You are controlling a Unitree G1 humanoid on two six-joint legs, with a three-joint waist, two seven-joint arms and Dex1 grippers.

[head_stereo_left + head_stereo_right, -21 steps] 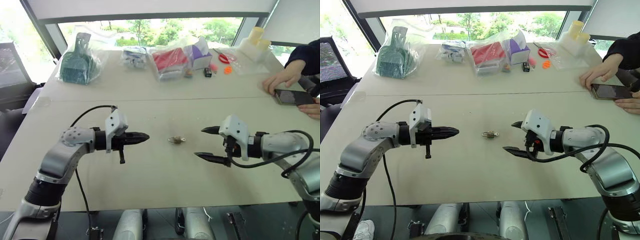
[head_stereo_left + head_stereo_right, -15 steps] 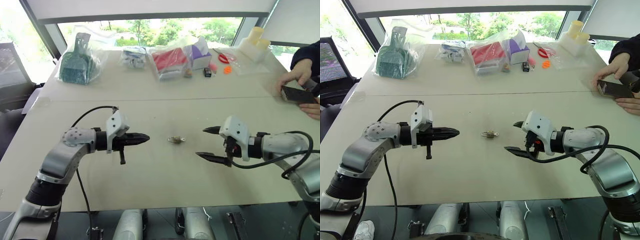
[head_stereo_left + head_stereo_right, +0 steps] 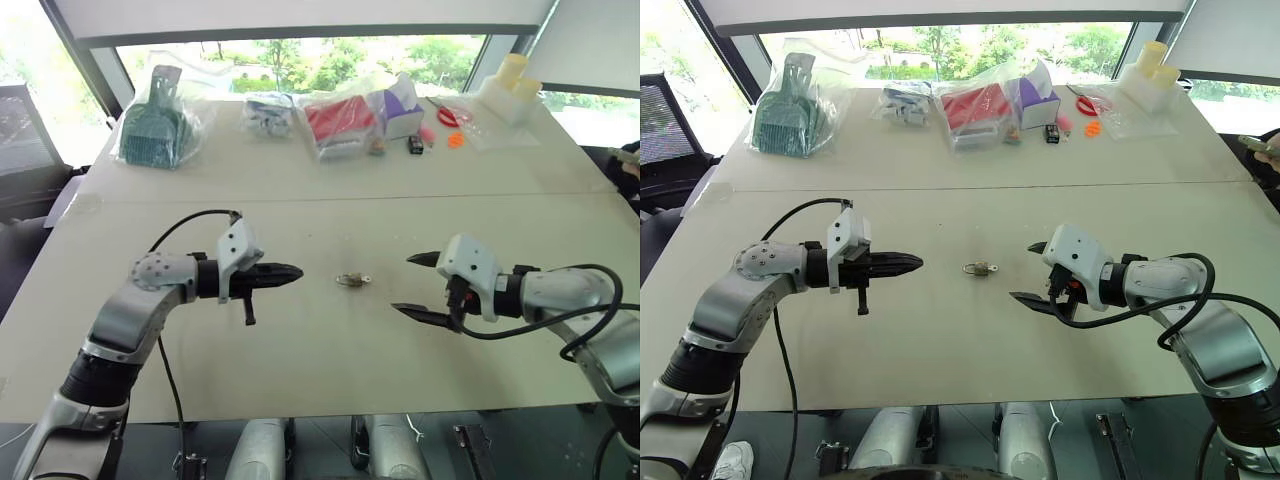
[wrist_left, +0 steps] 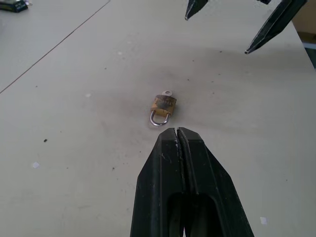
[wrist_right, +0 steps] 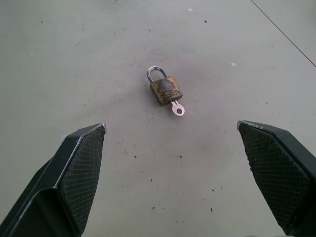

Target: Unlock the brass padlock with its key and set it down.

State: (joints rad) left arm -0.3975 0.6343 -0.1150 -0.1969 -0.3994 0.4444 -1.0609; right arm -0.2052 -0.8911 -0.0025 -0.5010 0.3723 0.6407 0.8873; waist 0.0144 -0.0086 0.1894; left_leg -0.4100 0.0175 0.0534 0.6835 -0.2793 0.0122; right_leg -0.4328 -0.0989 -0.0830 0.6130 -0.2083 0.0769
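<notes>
Two risks stand out: the brass padlock [image 5: 165,90] is tiny and lies flat mid-frame on the table [image 3: 300,370], so a closing pinch could skid it away; a knock on the key [image 5: 177,108] in its base could shift it; the left gripper [image 3: 290,273] is pressed shut, empty, left of the lock; the right gripper [image 3: 422,285] gapes wide, empty, right of it, touching nothing.

Pale table [image 3: 300,380] beneath a bright window [image 3: 300,55], green trees outside.
</notes>
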